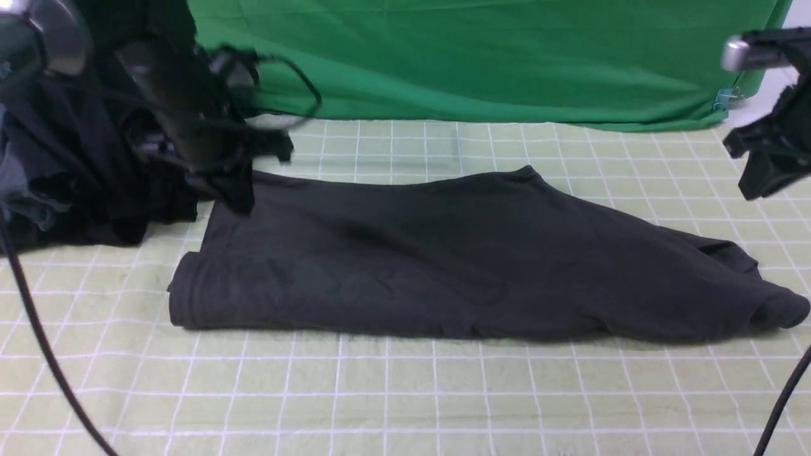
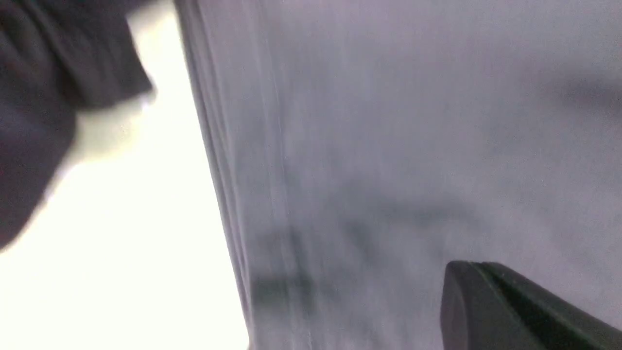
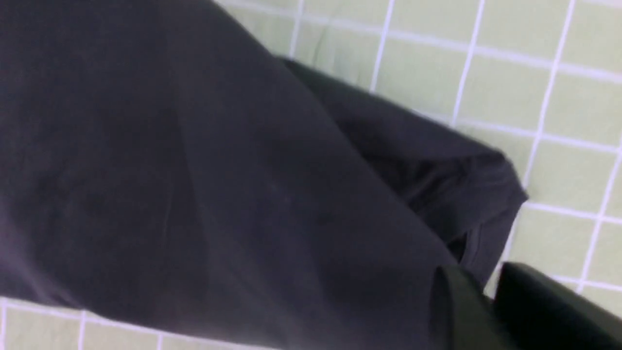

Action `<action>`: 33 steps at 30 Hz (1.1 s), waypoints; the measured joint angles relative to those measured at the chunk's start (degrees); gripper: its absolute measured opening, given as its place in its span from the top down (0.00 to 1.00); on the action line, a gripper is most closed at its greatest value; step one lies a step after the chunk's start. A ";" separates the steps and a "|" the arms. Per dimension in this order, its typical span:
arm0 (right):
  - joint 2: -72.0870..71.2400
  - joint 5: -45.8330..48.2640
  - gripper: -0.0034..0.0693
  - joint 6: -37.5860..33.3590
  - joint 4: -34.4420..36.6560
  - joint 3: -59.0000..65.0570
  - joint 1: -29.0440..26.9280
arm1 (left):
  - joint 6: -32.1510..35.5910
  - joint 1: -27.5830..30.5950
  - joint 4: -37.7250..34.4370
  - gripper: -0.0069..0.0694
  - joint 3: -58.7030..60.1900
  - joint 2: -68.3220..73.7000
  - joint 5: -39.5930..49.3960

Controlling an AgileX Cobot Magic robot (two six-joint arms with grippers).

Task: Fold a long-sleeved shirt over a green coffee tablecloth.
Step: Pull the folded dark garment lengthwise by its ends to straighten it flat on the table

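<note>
The long-sleeved shirt (image 1: 443, 266) lies folded into a long charcoal band across the green coffee tablecloth (image 1: 405, 392), with a bunched end at the right. My left gripper (image 1: 237, 190), blurred, hangs at the shirt's far left corner. In the left wrist view its fingers (image 2: 466, 267) are pressed together just over the grey shirt (image 2: 388, 121), with no cloth showing between them. My right gripper (image 1: 757, 180) hovers above the cloth beyond the shirt's right end. Up close, my right gripper (image 3: 491, 282) shows a narrow empty gap, beside the shirt's edge (image 3: 194, 170) and the checked tablecloth (image 3: 559, 121).
A heap of darker garments (image 1: 76, 177) sits at the far left behind the left arm. A plain vivid green backdrop (image 1: 475, 57) with a small clip (image 1: 725, 98) hangs at the back. Black cables cross the near left (image 1: 38, 342) and near right (image 1: 785, 392) corners.
</note>
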 joint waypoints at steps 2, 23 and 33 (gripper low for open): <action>1.06 -2.58 0.51 -1.54 0.79 1.58 -0.80 | 0.36 -1.71 0.78 0.92 4.29 -0.73 -1.82; 14.40 -3.35 0.89 -7.74 1.31 1.01 -0.83 | 0.36 -2.26 3.99 0.92 14.82 0.54 -8.95; 14.40 0.29 0.94 -7.57 -0.33 -7.48 -0.83 | 0.36 -2.26 3.99 0.92 14.82 0.54 -8.95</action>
